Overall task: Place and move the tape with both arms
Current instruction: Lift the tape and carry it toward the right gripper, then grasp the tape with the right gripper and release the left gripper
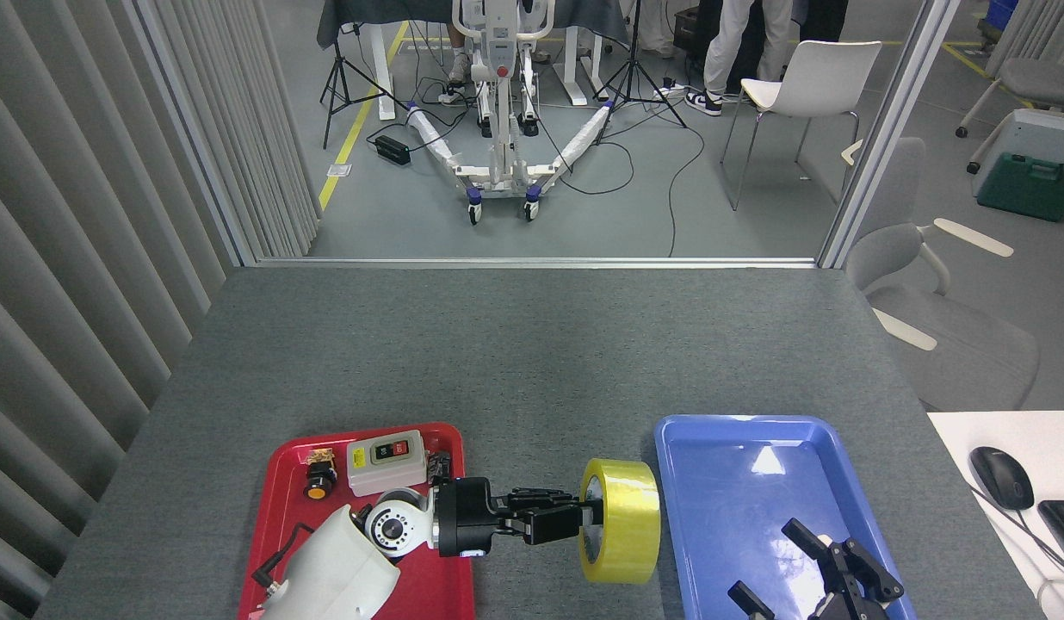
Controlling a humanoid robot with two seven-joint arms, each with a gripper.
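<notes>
In the lower middle of the frame, the tape (622, 520) stands on its edge, its open core facing left, held in the gap between the red tray (282, 499) and the blue tray (713, 430). Its right side sits just beside the blue tray's left rim; whether it touches the grey surface (532, 353) or hangs just above it cannot be told. The left gripper (584, 519) reaches in from the lower left, its jaws closed narrowly on the near wall of the roll, one finger going into the white core. The white arm behind it passes over the red tray.

At the lower right, the right gripper (820, 573) sits over the blue tray near the bottom edge of the frame, partly cut off; its black fingers (803, 536) are spread wide and grip nothing.

In the upper part of the red tray lie a grey switch box (386, 461) with a red and a black button, and to its left a small black and yellow push-button part (319, 476). The blue tray's floor is bare.

At the right edge of the frame a black mouse (1001, 476) rests on a white desk (954, 430). At the top of the frame, beyond the surface, a white chair (807, 82) and a wheeled white frame (497, 155) stand on the grey floor.
</notes>
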